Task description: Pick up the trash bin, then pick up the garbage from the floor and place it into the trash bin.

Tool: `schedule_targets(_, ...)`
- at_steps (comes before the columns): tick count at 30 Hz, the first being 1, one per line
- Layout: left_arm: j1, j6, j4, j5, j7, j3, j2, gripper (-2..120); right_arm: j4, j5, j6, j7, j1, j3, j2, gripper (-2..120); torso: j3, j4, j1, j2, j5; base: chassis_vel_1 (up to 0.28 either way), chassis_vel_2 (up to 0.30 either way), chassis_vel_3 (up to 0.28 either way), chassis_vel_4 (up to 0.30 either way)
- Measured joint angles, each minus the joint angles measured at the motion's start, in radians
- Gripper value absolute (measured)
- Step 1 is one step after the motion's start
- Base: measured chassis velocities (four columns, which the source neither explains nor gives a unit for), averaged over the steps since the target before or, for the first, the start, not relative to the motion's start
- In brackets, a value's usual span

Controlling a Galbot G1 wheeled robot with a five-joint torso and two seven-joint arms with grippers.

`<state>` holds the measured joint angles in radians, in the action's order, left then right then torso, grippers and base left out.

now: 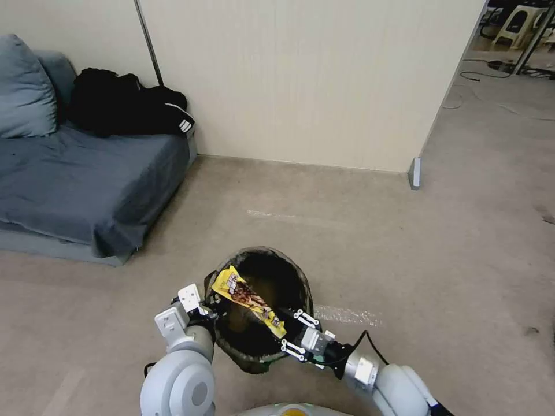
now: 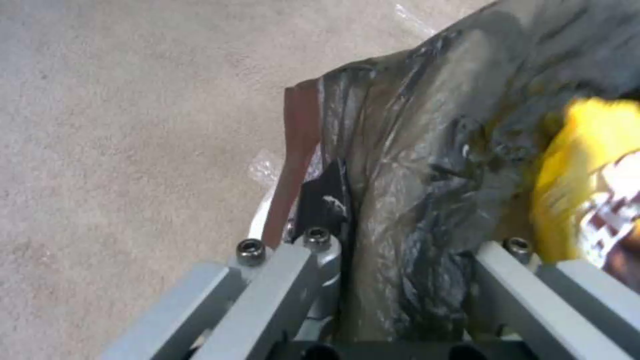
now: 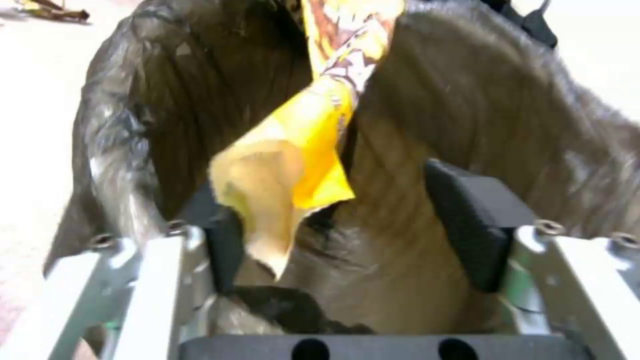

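The trash bin (image 1: 260, 252), lined with a dark crinkled bag, stands on the carpet in front of me. My left gripper (image 1: 205, 309) is part open at its left rim; in the left wrist view the fingers (image 2: 313, 260) straddle the bag-covered rim (image 2: 413, 165). A piece of garbage, a yellow wrapper (image 1: 245, 294), lies slanted across the bin's mouth. My right gripper (image 1: 295, 333) is at the bin's near right rim, open, with the wrapper's end (image 3: 313, 145) loose between its wide-apart pads (image 3: 473, 220). The yellow wrapper (image 2: 580, 175) also shows past the left fingers.
A grey-blue sofa (image 1: 75, 185) with a pillow (image 1: 23, 86) and black clothes (image 1: 127, 110) stands at the left. A cream partition wall (image 1: 312, 81) runs behind, ending at a foot (image 1: 414, 173). A clear plastic scrap (image 1: 347, 315) lies on the carpet; open floor stretches to the right.
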<state>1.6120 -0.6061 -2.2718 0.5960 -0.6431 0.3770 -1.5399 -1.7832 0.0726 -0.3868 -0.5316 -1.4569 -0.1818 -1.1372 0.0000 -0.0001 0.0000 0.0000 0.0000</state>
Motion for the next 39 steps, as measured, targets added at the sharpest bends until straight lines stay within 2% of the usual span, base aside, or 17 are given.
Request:
schedule_targets(2,-0.003,0.000,0.002,0.001,-0.001,0.000,-0.001,75,-0.008,-0.001,0.001,-0.010,-0.007,-0.006,0.020,73,0.000,0.0000,0.000,0.000,0.0000,0.000,0.000,0.000,0.000)
schedule_targets(4,-0.003,0.000,0.002,0.002,-0.001,0.000,-0.001,75,-0.009,-0.001,0.001,-0.013,-0.008,-0.008,0.024,75,0.000,0.0000,0.000,0.000,0.0000,0.000,0.000,0.000,0.000)
schedule_targets(6,-0.006,-0.001,0.004,0.006,-0.003,0.002,0.000,75,-0.021,-0.003,0.001,-0.023,-0.014,-0.015,0.037,88,0.000,0.0000,0.000,0.000,0.0001,0.000,0.000,0.000,0.000)
schedule_targets(7,-0.006,-0.001,0.004,0.006,-0.003,0.002,0.000,75,-0.021,-0.003,0.001,-0.023,-0.014,-0.015,0.037,88,0.000,0.0000,0.000,0.000,0.0001,0.000,0.000,0.000,0.000)
schedule_targets(10,-0.013,-0.002,0.014,0.015,-0.006,0.006,0.001,75,-0.040,-0.011,0.002,-0.044,-0.016,-0.023,0.043,99,0.000,0.0000,0.000,0.000,0.0000,0.000,0.000,0.000,0.000)
schedule_targets(28,-0.019,-0.002,0.038,0.008,-0.010,0.007,-0.005,75,-0.089,-0.056,-0.004,-0.078,-0.036,-0.066,0.070,100,0.000,0.0001,0.000,0.000,0.0000,0.000,0.000,0.000,0.000)
schedule_targets(32,-0.023,-0.002,0.051,0.006,-0.010,0.013,-0.003,75,-0.131,-0.073,-0.023,-0.072,-0.064,-0.094,0.080,100,0.000,0.0001,0.000,0.000,0.0002,0.000,0.000,0.000,0.000)
schedule_targets(35,-0.027,-0.001,0.065,0.006,-0.010,0.020,0.003,75,-0.199,-0.094,-0.040,-0.024,-0.104,-0.125,0.086,100,0.000,0.0001,0.000,0.000,0.0000,0.000,0.000,0.000,0.000)
schedule_targets(37,-0.030,0.001,0.077,0.004,-0.009,0.025,0.008,75,-0.287,-0.112,-0.046,0.052,-0.147,-0.157,0.069,100,0.000,0.0001,0.000,0.000,-0.0002,0.000,0.000,0.000,0.000)
schedule_targets(39,-0.030,0.001,0.079,0.003,-0.009,0.025,0.008,75,-0.298,-0.112,-0.047,0.064,-0.153,-0.161,0.064,100,0.000,0.0001,0.000,0.000,-0.0001,0.000,0.000,0.000,0.000)
